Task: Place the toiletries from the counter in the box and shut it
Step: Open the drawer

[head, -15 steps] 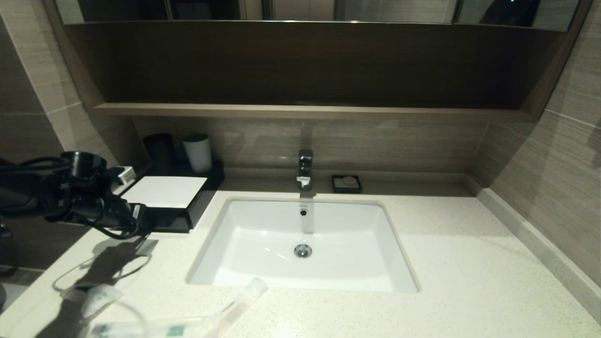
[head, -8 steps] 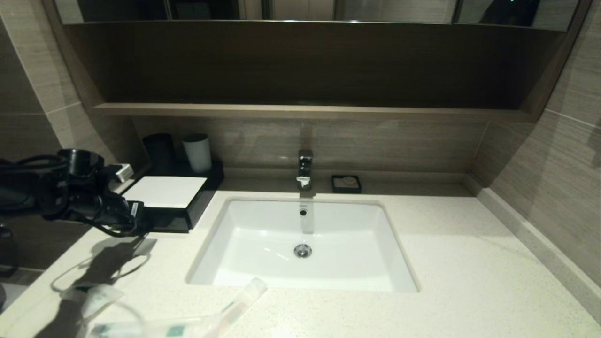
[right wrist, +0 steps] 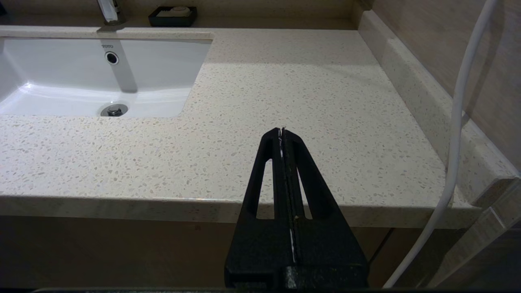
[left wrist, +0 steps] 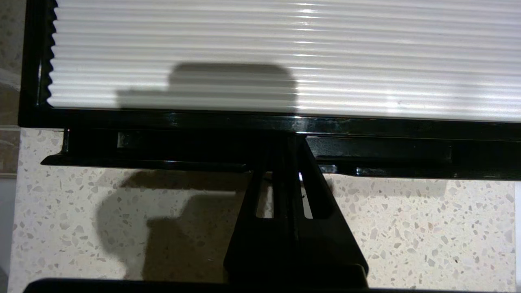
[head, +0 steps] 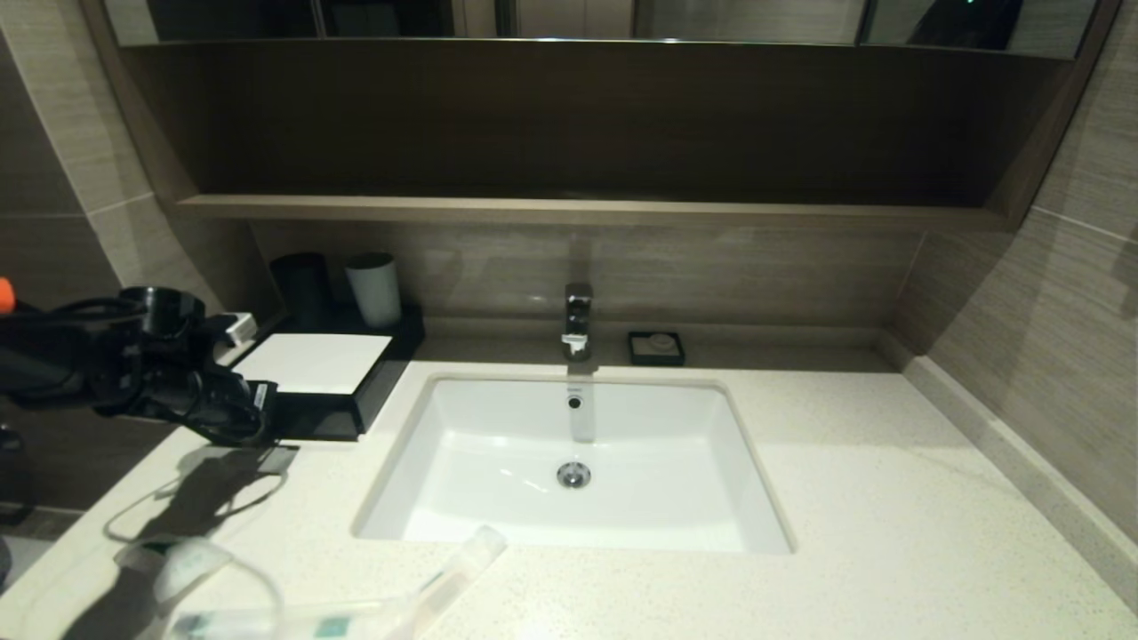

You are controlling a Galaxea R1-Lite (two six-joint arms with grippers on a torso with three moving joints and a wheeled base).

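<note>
We see the left gripper [left wrist: 290, 162] pinched tight on a thin item, tips at the box's [head: 342, 391] front edge; toiletries [head: 356, 613] lie on the counter [head: 889, 533], well apart from the box; the right gripper [right wrist: 282, 131] hangs closed, far from the box.

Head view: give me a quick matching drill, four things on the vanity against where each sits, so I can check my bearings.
Things:
1. box
2. soap dish
3. toiletries
4. left end effector

Places:
A. near edge of the counter, in front of the sink
B. back ledge, right of the faucet
C. left of the sink, below the two cups
D. shut, at the front of the box

Pairs: 1-C, 2-B, 3-A, 4-D
</note>
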